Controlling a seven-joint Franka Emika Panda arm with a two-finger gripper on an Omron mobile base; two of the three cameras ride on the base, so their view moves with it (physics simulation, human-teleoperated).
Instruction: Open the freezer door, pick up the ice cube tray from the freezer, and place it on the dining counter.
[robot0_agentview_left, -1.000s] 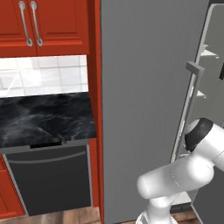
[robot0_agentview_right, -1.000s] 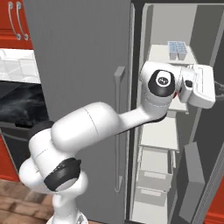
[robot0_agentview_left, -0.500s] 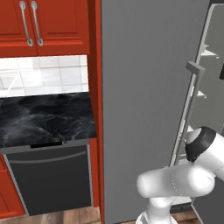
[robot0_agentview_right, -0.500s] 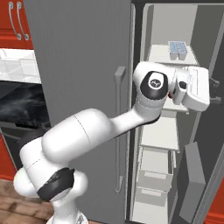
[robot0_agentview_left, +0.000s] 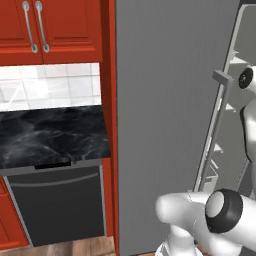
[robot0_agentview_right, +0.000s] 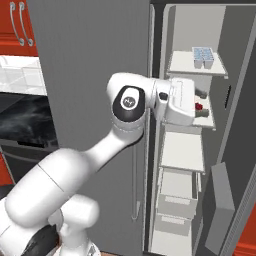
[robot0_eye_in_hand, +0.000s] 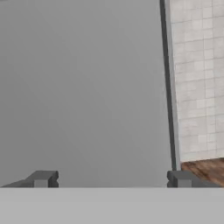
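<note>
No legible text or labels anywhere.

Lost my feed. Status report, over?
Hand open, empty, level with freezer shelves. Freezer door swung open. Ice cube tray on top shelf, path clear.

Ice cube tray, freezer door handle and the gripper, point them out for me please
ice cube tray (robot0_agentview_right: 202, 55), right base view, top grid of compartments.
freezer door handle (robot0_agentview_left: 211, 131), left base view, middle of the vertical bar.
gripper (robot0_eye_in_hand: 110, 177), hand view, midway between its two wide-apart fingertips.

Red cabinets (robot0_agentview_left: 50, 25), white tile backsplash (robot0_agentview_left: 50, 85), black marble worktop (robot0_agentview_left: 50, 137), dark dishwasher (robot0_agentview_left: 57, 205), wooden floor (robot0_eye_in_hand: 203, 168).
</note>
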